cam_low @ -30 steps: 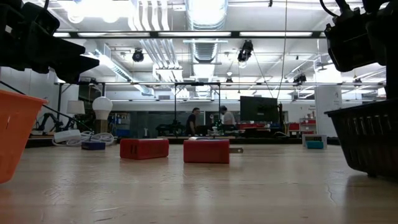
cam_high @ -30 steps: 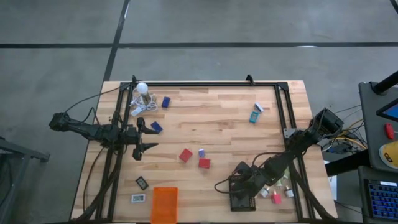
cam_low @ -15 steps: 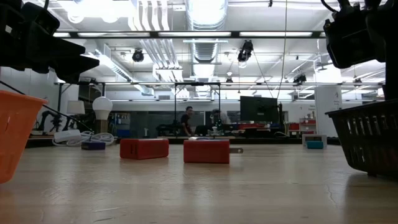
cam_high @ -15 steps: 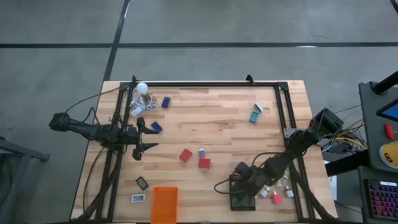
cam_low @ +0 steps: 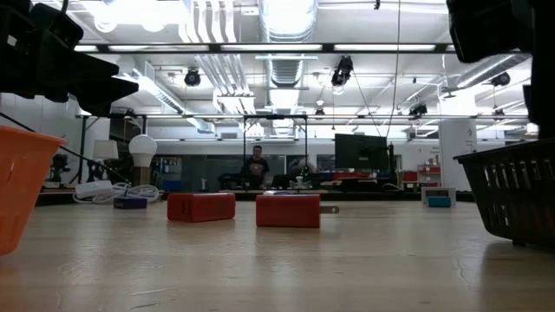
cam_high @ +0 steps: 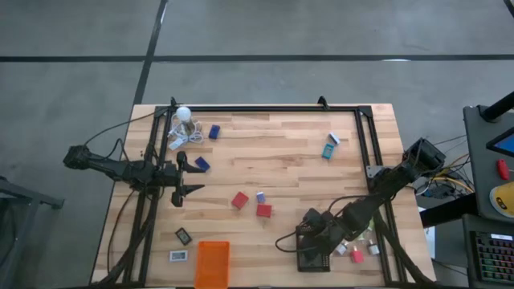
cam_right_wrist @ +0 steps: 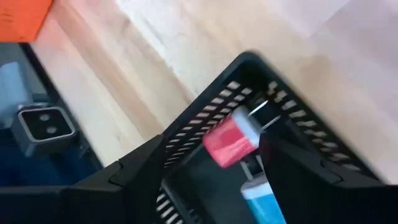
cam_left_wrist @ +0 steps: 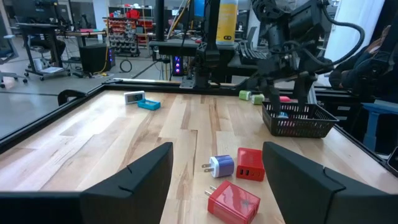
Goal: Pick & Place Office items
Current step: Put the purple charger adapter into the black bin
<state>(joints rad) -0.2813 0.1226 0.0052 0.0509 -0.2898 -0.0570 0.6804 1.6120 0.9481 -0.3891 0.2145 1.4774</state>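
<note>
Left to right. The left pincer [cam_high: 186,172] hangs above the worktop [cam_high: 281,160] with its fingers spread and nothing between them. Ahead of it lie two red cubes [cam_left_wrist: 239,184] and a small blue-and-white plug piece [cam_left_wrist: 219,165]; a dark blue block [cam_high: 201,164] sits just beside it.

Farther right, the right pincer [cam_right_wrist: 208,168] hovers over the black mesh tray [cam_high: 312,250], fingers apart and gripping nothing. Directly beyond its fingertips, inside the tray, rest a red-and-white item [cam_right_wrist: 231,140] and a light blue one [cam_right_wrist: 264,200].

The step in hand appears to be a release into the tray. The next move would call for lifting clear of the tray wall and reaching towards a loose piece. The items are small, blocky and hard-edged, several with metal prongs.
</note>
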